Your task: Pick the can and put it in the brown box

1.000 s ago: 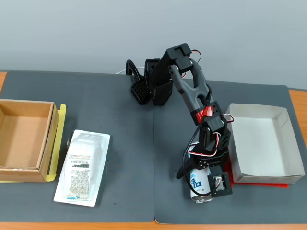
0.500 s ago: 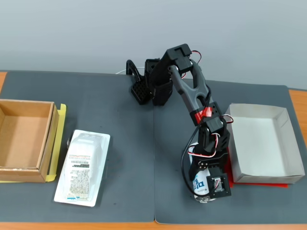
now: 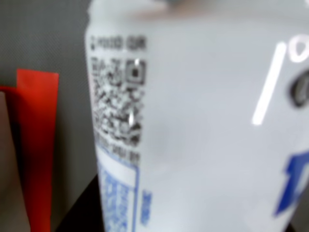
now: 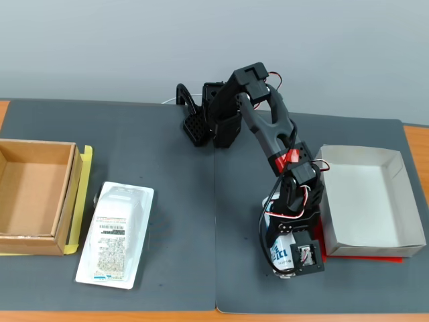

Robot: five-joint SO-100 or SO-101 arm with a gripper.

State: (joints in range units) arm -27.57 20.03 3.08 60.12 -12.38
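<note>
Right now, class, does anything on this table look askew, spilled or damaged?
Nothing is spilled or visibly damaged. The can sits under the gripper beside the white tray. The packet lies flat, slightly tilted, near the empty brown box. The wrist view is blurred, filled by the can.

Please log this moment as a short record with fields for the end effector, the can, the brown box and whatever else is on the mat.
end effector: at the mat's front edge in the fixed view, closed around the can
can: white with blue lettering, beside the white tray; fills the wrist view, QR code facing the camera
brown box: far left in the fixed view, empty
white tray: right side, on a red underlay, empty
wrapped packet: flat, between box and arm
</note>
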